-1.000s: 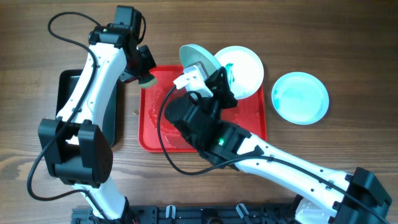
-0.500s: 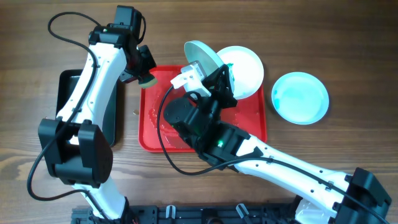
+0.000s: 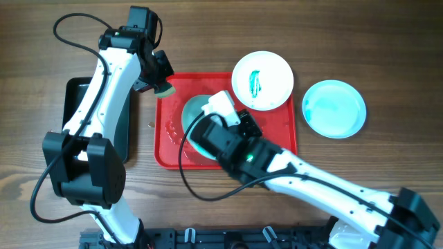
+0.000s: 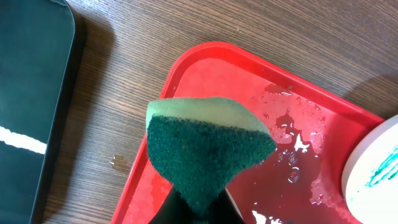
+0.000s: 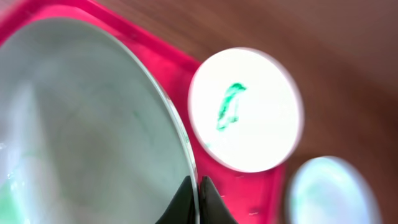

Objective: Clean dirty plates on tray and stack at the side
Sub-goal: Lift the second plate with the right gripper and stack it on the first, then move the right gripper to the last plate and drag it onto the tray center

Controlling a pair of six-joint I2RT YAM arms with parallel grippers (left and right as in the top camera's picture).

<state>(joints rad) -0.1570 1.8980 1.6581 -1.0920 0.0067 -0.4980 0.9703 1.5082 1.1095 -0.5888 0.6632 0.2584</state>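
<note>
Since the earlier frame, the held plate (image 3: 194, 114) has gone from standing steeply tilted over the far edge of the tray (image 3: 280, 142) to being held, still tilted, over the tray's left-centre. The right arm has swung down and left with it, uncovering the smeared plate (image 3: 261, 79), which sits at the far right corner of the tray with its rim overhanging. The left arm, the sponge (image 3: 165, 88) and the aqua plate (image 3: 334, 108) show no shift.

Jaw state: the right gripper (image 5: 194, 190) is clamped on the rim of the held plate, one finger on each face. The left gripper (image 4: 198, 210) is closed on the sponge, above the far left corner of the tray. Whether the held plate touches the tray floor cannot be told.

Handling: the plates appear rigid, light and thin, with a smooth glossy surface. Water droplets (image 4: 292, 146) lie on the tray, so a wet rim is likely to slip in a two-finger pinch. Take hold at the rim, fingers straddling the edge; the centre offers no purchase. Expect a plate to pivot about a single-point grip under sponge pressure; support against the tray is advisable. The aqua plate lies on the table (image 3: 387, 41), right of the tray, well apart from the black tray (image 3: 73, 93) at the left
</note>
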